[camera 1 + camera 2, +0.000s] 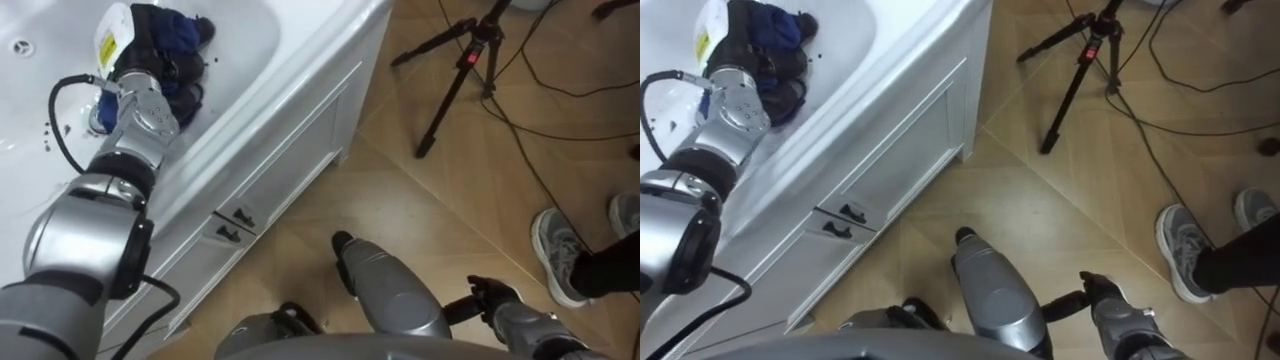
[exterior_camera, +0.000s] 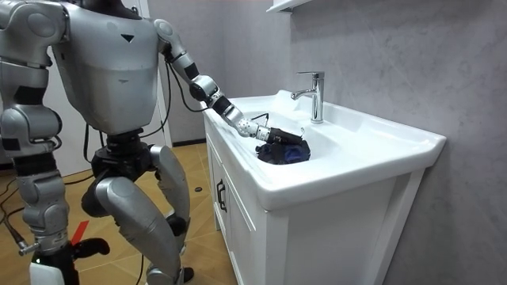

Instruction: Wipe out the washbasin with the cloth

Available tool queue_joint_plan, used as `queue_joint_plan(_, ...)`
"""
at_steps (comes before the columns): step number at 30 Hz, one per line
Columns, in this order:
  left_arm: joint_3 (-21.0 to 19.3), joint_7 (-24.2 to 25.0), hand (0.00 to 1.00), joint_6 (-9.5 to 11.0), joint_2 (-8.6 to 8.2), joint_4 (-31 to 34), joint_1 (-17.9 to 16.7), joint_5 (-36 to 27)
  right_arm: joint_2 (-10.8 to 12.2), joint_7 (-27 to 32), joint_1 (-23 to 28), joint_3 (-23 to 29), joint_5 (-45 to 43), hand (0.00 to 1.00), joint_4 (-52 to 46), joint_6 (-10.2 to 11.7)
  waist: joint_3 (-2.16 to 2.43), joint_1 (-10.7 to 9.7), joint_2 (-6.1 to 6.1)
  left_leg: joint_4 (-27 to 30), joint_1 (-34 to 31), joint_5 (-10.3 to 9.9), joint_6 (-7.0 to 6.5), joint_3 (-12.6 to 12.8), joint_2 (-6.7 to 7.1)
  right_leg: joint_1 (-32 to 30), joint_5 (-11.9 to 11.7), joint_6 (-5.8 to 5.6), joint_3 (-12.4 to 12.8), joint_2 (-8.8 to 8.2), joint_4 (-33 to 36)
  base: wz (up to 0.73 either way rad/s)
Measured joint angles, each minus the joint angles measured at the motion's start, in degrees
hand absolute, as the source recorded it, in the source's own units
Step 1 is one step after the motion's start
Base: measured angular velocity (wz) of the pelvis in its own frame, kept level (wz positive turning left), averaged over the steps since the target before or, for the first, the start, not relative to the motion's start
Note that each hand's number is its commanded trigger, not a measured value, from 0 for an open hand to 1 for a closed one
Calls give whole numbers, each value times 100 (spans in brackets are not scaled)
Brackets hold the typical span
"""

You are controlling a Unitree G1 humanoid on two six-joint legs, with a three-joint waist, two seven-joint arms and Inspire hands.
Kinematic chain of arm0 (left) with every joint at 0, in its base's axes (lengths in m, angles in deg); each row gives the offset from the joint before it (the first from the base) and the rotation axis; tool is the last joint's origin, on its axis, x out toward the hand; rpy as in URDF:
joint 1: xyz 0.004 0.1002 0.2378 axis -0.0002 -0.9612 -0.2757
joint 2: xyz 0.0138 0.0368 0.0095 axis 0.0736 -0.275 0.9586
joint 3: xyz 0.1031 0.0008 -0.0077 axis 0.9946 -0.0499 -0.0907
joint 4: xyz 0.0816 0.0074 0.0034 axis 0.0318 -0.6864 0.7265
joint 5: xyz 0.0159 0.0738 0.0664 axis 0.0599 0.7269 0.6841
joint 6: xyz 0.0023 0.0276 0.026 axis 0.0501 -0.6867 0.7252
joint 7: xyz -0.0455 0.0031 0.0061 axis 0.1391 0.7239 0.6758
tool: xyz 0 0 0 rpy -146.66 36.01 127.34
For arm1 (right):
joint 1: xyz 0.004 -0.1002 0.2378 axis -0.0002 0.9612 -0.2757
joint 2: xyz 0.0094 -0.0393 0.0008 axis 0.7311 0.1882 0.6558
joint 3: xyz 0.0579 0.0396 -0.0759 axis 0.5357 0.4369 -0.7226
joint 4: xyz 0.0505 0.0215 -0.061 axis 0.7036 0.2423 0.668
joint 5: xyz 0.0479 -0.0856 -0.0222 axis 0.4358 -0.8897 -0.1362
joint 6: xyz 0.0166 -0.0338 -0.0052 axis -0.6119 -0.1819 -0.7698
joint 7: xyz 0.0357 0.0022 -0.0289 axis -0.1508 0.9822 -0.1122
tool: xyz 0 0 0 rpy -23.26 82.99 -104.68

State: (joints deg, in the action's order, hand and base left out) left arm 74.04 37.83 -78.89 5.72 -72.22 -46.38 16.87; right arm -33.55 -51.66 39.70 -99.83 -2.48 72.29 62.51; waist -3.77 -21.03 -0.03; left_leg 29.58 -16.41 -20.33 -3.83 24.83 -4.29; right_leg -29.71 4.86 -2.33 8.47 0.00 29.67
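Left eye view: the left hand (image 1: pixel 165 72) is seen down inside the basin (image 1: pixel 250 40), curled into the dark blue cloth (image 1: pixel 175 28), which is bunched in a lump. If it is dragged like that, patches could be missed, or the cloth could be pulled out of the grip.

Room view: the cloth is found near the faucet (image 2: pixel 313 95), so a long stroke could be stopped against it.

Right eye view: the right hand (image 1: pixel 1108 298) is hung low over the floor, and its state cannot be told. With the reach this long, pressure could be lost.
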Motion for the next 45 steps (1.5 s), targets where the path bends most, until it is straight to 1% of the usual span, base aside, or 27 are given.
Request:
queue_joint_plan(2,-11,1,100,-1,-2,-2,-60,42,-5,6,37,4,250,0,0,-1,8,111,-5,3,-3,12,20,1,-2,-11,11,13,-9,8,-5,0)
queue_joint_plan(3,-25,1,100,-2,0,-15,-81,60,-5,6,58,8,285,0,-1,-1,11,128,-7,2,-2,15,26,-2,-2,-12,15,18,-13,8,-10,0)
queue_joint_plan(4,-120,7,100,-1,-3,-73,-166,181,-9,6,57,45,283,0,-29,1,33,222,-11,-10,6,24,36,-4,-3,-14,21,28,-16,12,-1,0)
queue_joint_plan(5,-192,16,100,-2,2,-158,-195,273,-9,4,74,87,283,0,-17,1,66,269,-16,-27,6,54,29,-27,0,-12,26,39,-26,13,18,0)
queue_joint_plan(6,-233,23,100,-2,16,-207,-193,292,-10,4,96,89,273,0,-10,-1,87,277,-23,-34,6,60,36,-38,-1,-10,30,45,-39,13,16,5)
queue_joint_plan(7,-241,31,100,-3,80,-316,-254,300,-9,4,104,104,271,0,-19,-2,124,328,-23,-48,18,71,54,-53,-4,2,39,61,-61,18,2,4)
queue_joint_plan(8,-243,57,100,-6,119,-362,-276,300,-10,5,105,115,271,0,-24,-2,133,355,-18,-59,34,78,66,-59,-5,16,44,70,-63,26,-20,5)
queue_joint_plan(9,-244,88,100,-34,193,-439,-292,295,-16,20,106,119,272,0,-19,-3,138,373,-25,-95,88,92,90,-60,-16,86,49,87,-98,32,-62,6)
queue_joint_plan(12,-244,107,100,-209,370,-611,-378,288,-16,132,112,115,340,0,-9,10,154,460,-51,-104,149,109,123,-139,-52,196,57,129,-177,50,-111,10)
queue_joint_plan(14,-348,190,100,-309,466,-679,-422,270,-30,199,117,127,380,0,8,23,166,587,-73,-81,134,113,146,-159,-94,199,53,156,-204,75,-122,3)
queue_joint_plan(17,-401,292,100,-293,469,-710,-411,291,-65,231,131,128,469,0,14,27,184,720,-108,-101,182,134,191,-211,-117,261,82,202,-270,89,-133,8)
queue_joint_plan(19,-456,348,100,-302,469,-792,-422,290,-79,234,138,132,487,0,15,45,205,725,-153,-143,213,153,239,-316,-114,337,89,233,-339,101,-187,9)
queue_joint_plan(20,-458,353,100,-314,469,-804,-430,291,-82,237,151,133,491,0,15,54,212,726,-165,-175,228,169,256,-327,-112,365,79,249,-369,102,-206,17)
queue_joint_plan(23,-574,351,100,-380,477,-818,-556,286,-88,315,220,340,521,0,20,97,221,781,-207,-340,379,239,337,-459,-116,551,87,325,-488,112,-308,15)
queue_joint_plan(25,-578,356,100,-418,485,-819,-567,286,-100,367,225,386,646,0,47,138,222,847,-212,-399,430,265,368,-493,-104,588,135,358,-537,107,-312,16)
queue_joint_plan(26,-583,356,100,-458,504,-821,-570,285,-99,373,224,454,719,0,91,158,226,899,-220,-418,434,279,392,-526,-109,597,150,378,-567,107,-315,15)
queue_joint_plan(30,-687,348,100,-527,607,-916,-605,283,-102,391,222,467,824,0,115,212,226,971,-237,-506,487,338,458,-669,-128,709,190,443,-716,99,-373,19)
queue_joint_plan(31,-693,346,100,-548,633,-944,-605,287,-103,397,232,466,857,0,145,257,227,1038,-245,-517,507,346,473,-704,-149,748,200,461,-748,102,-398,17)
queue_joint_plan(33,-808,337,100,-573,675,-933,-607,287,-104,397,217,466,859,0,260,271,225,1076,-248,-516,486,360,498,-781,-156,758,224,495,-842,103,-392,19)
queue_joint_plan(35,-944,299,100,-614,724,-932,-607,285,-115,396,200,472,857,0,297,295,226,1173,-250,-535,480,378,530,-837,-163,763,246,522,-884,99,-387,12)
queue_joint_plan(37,-974,232,100,-634,766,-932,-610,263,-116,386,180,486,834,0,438,342,228,1207,-254,-539,468,389,549,-868,-178,766,257,541,-923,98,-386,11)
queue_joint_plan(40,-974,84,100,-656,819,-931,-609,231,-143,376,105,568,838,0,559,392,229,1203,-256,-537,419,409,578,-978,-186,765,283,581,-1037,78,-388,16)
queue_joint_plan(45,-970,-45,100,-693,833,-932,-609,241,-221,372,82,578,916,0,664,411,230,1223,-280,-528,398,419,597,-1021,-209,765,301,607,-1062,89,-404,4)
